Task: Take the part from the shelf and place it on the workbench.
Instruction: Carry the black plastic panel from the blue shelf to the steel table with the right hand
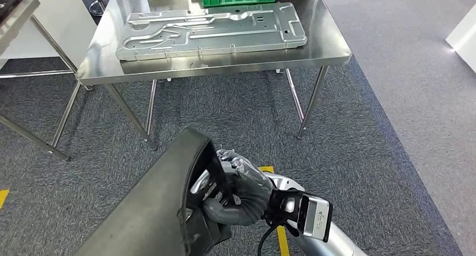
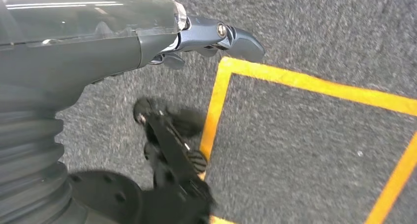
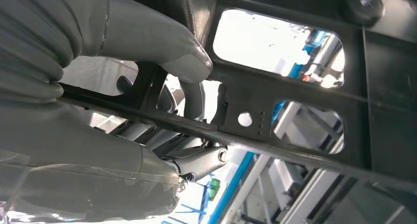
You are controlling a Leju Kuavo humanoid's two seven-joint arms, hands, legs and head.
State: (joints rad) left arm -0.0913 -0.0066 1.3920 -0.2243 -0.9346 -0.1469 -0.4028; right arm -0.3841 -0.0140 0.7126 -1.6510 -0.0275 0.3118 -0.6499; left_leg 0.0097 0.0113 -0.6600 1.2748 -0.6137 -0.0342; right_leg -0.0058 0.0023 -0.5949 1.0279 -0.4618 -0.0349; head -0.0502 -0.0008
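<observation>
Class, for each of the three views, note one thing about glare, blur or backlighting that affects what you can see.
Head view: the steel workbench mirrors the room, with mild glare; the picture is sharp. Left wrist view: the left hand is crisp, while the grey carpet and dark parts near the edge are smeared. Right wrist view: bright light behind the part blows out its openings and leaves it nearly a silhouette.

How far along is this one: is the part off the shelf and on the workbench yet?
Pickup looks done: the right hand grips the dark part at its edge. Carrying is in hand. Left: the steel workbench, with a metal plate on it, is ahead across the carpet, and the part is not on it.
</observation>
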